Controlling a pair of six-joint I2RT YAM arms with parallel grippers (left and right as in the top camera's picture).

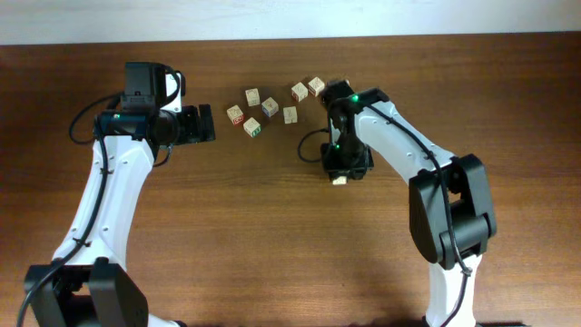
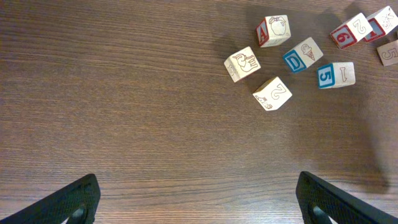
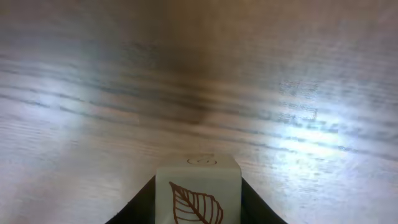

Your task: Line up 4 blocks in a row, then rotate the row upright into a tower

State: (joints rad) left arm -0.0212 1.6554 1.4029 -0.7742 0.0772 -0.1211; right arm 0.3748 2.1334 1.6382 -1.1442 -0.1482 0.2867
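Wooden leaf block gripped by right hand, apart from cluster; left hand spread.

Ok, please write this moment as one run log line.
left hand: open, empty | right hand: shut on leaf block | other blocks: clustered on table

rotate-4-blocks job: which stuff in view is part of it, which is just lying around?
In the job:
- leaf block, clamped in the right gripper

Lying about:
- eight loose cubes on the table, none touched; some may be next, can't tell which
- left gripper, open, off to the side
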